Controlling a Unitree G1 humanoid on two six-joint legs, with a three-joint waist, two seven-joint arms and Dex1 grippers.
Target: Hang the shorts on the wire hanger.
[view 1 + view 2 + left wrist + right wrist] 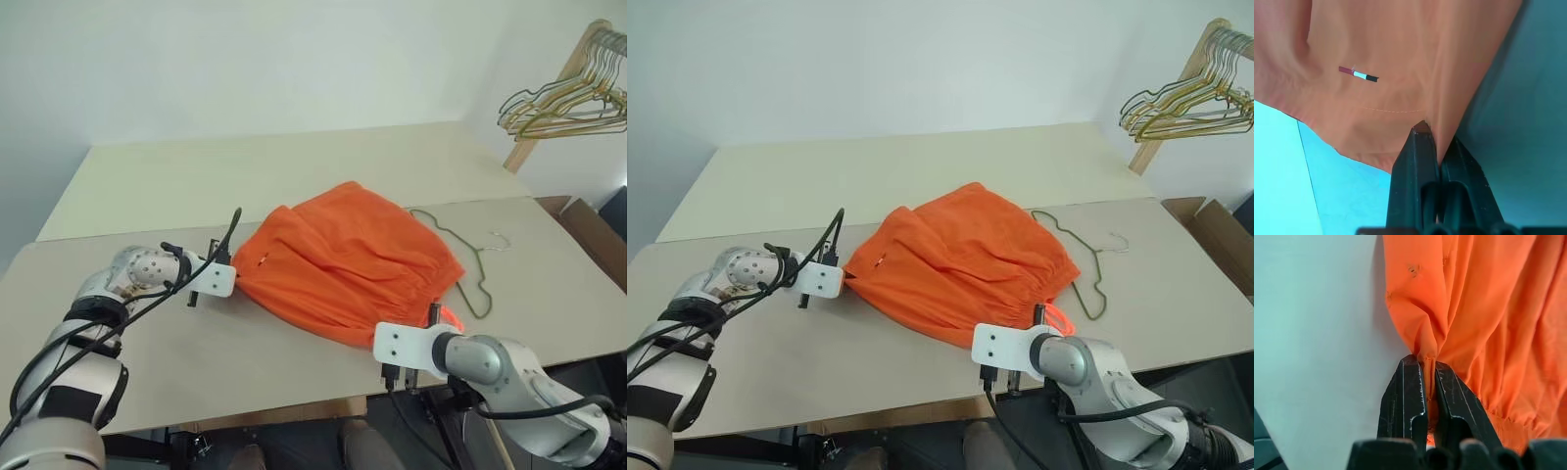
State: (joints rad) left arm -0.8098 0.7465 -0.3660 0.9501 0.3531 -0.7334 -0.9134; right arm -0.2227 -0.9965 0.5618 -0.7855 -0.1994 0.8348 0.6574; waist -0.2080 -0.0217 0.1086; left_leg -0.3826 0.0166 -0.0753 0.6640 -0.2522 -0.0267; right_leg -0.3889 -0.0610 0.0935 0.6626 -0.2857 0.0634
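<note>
The bright orange shorts (348, 259) lie bunched in the middle of the tan table (196, 352). My left gripper (235, 277) is shut on their left edge; the left wrist view shows cloth pinched between the black fingers (1415, 161), near a small striped tag (1359, 74). My right gripper (1039, 315) is shut on the gathered waistband at the near right corner, with a fold of cloth (1428, 355) between its tips. The thin grey-green wire hanger (472, 276) lies flat just right of the shorts, one end running under the cloth.
A bunch of gold and pale wire hangers (573, 98) hangs from a slanted wooden rack at the upper right. A cardboard box (598, 235) stands past the table's right edge. A second pale table (294, 166) adjoins at the back.
</note>
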